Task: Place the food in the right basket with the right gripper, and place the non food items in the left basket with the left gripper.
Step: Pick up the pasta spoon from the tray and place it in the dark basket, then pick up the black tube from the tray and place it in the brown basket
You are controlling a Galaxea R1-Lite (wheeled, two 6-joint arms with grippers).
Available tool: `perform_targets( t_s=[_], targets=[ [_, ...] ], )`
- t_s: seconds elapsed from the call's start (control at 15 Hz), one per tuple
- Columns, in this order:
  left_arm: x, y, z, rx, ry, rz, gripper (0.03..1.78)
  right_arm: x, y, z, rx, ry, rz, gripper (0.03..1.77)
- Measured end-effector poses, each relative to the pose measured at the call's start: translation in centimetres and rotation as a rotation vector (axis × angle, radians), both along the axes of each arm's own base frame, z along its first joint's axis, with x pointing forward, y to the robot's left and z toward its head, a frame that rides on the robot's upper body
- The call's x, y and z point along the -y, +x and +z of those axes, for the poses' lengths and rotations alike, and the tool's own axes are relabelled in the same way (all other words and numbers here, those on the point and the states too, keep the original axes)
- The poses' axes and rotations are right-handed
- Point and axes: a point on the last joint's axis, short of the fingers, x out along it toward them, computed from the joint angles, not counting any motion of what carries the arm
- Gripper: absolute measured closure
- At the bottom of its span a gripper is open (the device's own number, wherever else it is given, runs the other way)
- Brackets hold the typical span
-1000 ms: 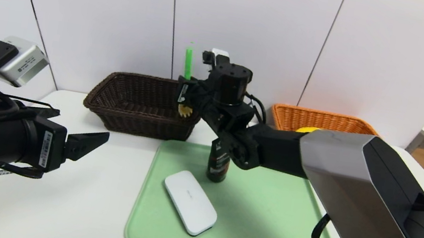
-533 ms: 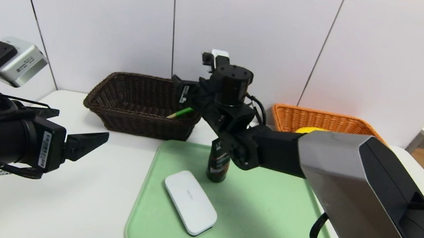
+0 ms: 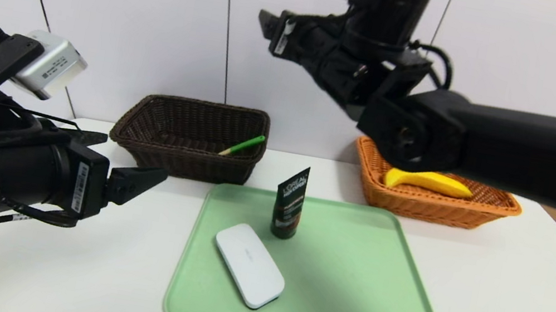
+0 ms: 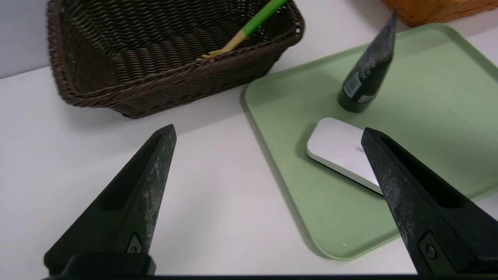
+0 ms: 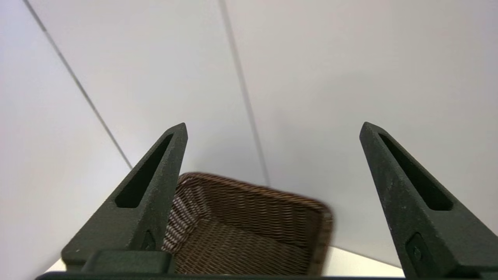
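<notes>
My right gripper (image 3: 271, 28) hangs high in the air with its fingers spread wide and nothing between them, pointing toward the wall above the dark brown left basket (image 3: 144, 147), which lies below and ahead of it. Down in that basket the yellow pasta spoon (image 3: 241, 146) leans with its green handle propped on the right rim, so one non-food item is already where it belongs. Below and behind this gripper, the banana (image 3: 429, 182) lies flat in the orange right basket (image 3: 494, 212), so I judge the food sorted. My left gripper (image 3: 152, 183) hovers well above the table, jaws released and empty. Just ahead of it, on the green tray (image 3: 344, 302), are the white case (image 3: 249, 265), lying flat, and beyond it the L'Oreal tube (image 3: 289, 202), upright on its cap; both look within its reach, the case nearest.
</notes>
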Motion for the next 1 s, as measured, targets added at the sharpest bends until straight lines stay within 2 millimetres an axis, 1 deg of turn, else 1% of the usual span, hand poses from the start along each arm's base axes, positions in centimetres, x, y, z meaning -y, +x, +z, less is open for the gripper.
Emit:
perform_targets(
  t_s=[0.2, 0.33, 0.47, 0.53, 0.67, 0.87, 1.0],
  targets=[
    [1.9, -0.2, -0.7, -0.022, -0.046, -0.209, 0.12, 4.8, -2.3, 3.8, -0.030, -0.024, -0.080, 0.20],
    [2.9, 0.1, -1.6, -0.004, -0.082, -0.342, 0.12, 8.2, -3.1, 5.4, -0.025, -0.018, -0.141, 0.17],
    [4.1, 1.2, -2.4, 0.033, -0.105, -0.386, 0.12, 11.5, -3.7, 6.6, -0.006, -0.002, -0.207, 0.15],
    [4.8, 1.9, -2.7, 0.056, -0.116, -0.395, 0.12, 12.7, -4.0, 6.8, -0.007, -0.003, -0.232, 0.15],
    [6.6, 3.2, -3.6, 0.089, -0.130, -0.412, 0.12, 14.5, -5.2, 6.5, -0.056, -0.038, -0.264, 0.13],
    [9.3, 5.3, -5.4, 0.088, -0.122, -0.404, 0.12, 17.3, -7.2, 5.3, -0.203, -0.153, -0.313, 0.12],
    [10.7, 6.4, -6.3, 0.070, -0.110, -0.408, 0.12, 19.1, -8.6, 4.5, -0.327, -0.247, -0.327, 0.11]
  ],
)
